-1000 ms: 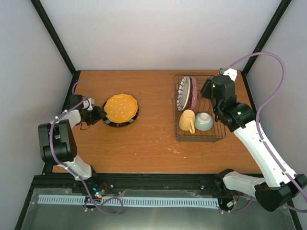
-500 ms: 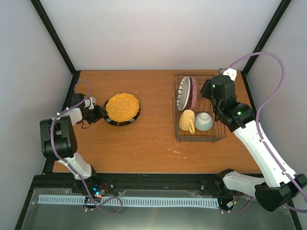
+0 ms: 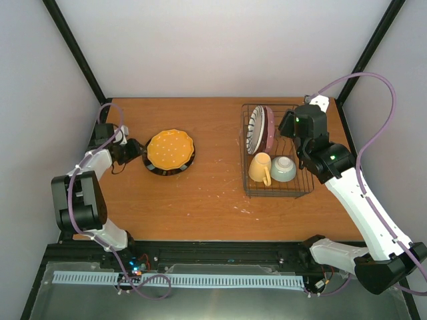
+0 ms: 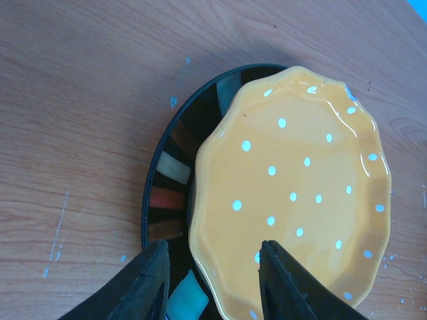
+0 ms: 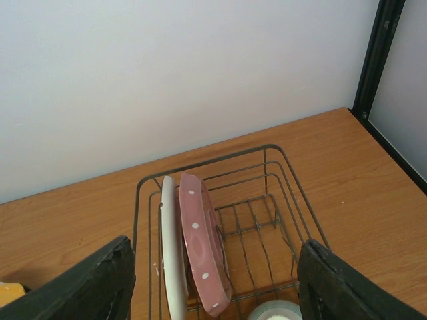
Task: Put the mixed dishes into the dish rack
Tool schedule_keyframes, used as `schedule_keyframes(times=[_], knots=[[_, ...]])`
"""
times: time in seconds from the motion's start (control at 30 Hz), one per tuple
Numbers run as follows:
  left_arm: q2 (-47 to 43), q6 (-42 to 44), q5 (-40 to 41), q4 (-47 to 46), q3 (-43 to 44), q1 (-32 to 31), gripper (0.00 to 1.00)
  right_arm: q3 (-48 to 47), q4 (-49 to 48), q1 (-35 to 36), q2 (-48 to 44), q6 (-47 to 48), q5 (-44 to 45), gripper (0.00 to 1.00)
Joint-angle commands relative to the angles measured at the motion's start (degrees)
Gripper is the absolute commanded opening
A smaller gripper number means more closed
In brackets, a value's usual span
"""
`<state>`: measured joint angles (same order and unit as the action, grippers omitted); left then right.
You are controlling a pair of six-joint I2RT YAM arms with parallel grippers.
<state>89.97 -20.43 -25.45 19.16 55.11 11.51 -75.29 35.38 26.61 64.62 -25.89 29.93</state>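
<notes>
The orange plate with white dots [image 3: 169, 149] lies on the dark plate [image 3: 160, 169] on the table's left side. My left gripper [image 3: 137, 149] is open, its fingers astride the near rim of the orange plate [image 4: 293, 193] and over the dark plate [image 4: 175, 180]. The wire dish rack [image 3: 275, 150] at right holds the striped white plate [image 3: 255, 130], the pink plate [image 3: 268, 128], the yellow mug [image 3: 260, 168] and the mint bowl [image 3: 283, 169]. My right gripper [image 3: 288, 124] hangs open and empty above the rack's far end, over the white plate [image 5: 171, 253] and pink plate [image 5: 203, 247].
The wooden table [image 3: 213, 193] has black frame posts at its back corners and white walls close behind. The rack's right half [image 5: 273, 220] has free slots.
My left arm has raised its gripper a little, still at the plates' left rim. The plates shifted slightly right. The right arm has not moved.
</notes>
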Motion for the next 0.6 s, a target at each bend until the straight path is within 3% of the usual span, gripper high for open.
schedule_keyframes(times=[0.0,0.57], knots=[[1.57,-0.58,0.03,-0.47,0.51,-0.76,0.38,-0.74,0.21,-0.09,-0.53,0.74,0.46,0.65],[6.23,-0.54,-0.9,-1.79,0.57,-2.47,0.38,-1.59,-0.02,-0.07,-0.12,1.37,0.56,0.65]])
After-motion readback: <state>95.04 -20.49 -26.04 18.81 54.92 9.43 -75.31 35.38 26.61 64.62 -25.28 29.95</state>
